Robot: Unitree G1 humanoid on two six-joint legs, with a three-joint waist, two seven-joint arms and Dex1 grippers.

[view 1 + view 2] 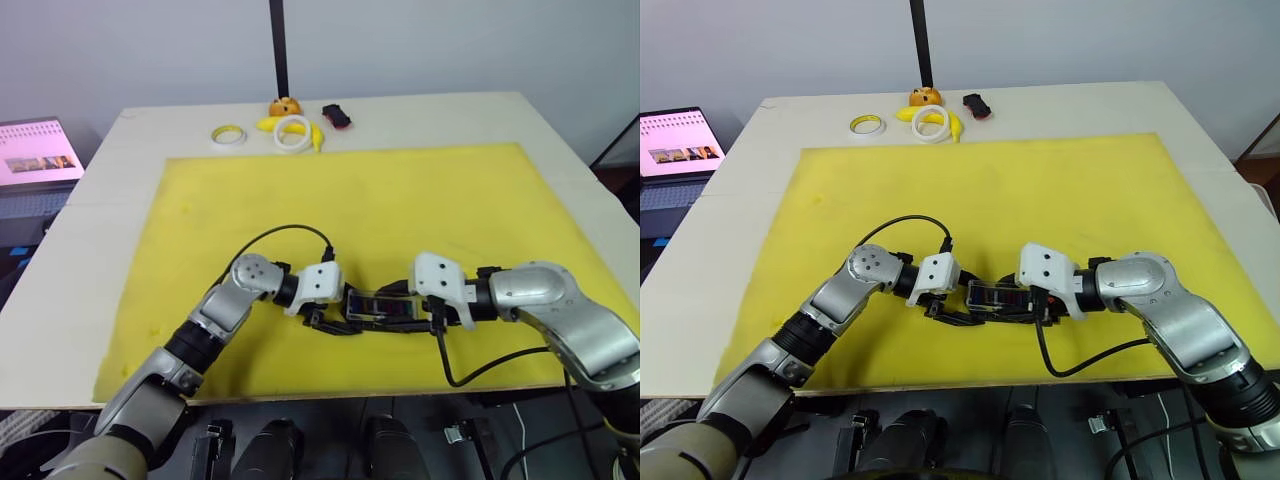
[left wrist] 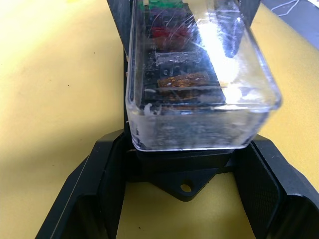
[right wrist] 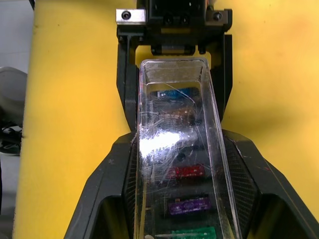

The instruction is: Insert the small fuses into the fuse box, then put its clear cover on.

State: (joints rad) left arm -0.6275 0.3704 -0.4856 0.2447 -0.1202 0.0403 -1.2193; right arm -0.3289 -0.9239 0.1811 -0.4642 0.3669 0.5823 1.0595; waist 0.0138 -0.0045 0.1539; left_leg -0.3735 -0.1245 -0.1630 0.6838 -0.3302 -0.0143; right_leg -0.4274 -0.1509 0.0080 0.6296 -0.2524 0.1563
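- The left pincer (image 1: 325,318) is gripping one end of the fuse box (image 2: 185,172), its two black fingers (image 2: 99,189) pressing against the box's sides.
- The right pincer (image 1: 432,318) is facing it from the other end, fingers (image 3: 117,184) closing on the clear cover (image 3: 174,144).
- The clear cover is sitting on top of the fuse box, with the small fuses (image 3: 187,172) showing through it: red, purple, green, orange and blue, standing in their slots.
- The fuse box is held just above the yellow mat (image 1: 400,190), near its front edge, between the two pincers.
- At the desk's (image 1: 120,180) far edge, two tape rings (image 1: 229,134), a yellow-orange toy (image 1: 285,105) and a small black-and-red object (image 1: 337,116) are lying well apart from the box.
- A laptop (image 1: 35,155) is standing left of the desk.
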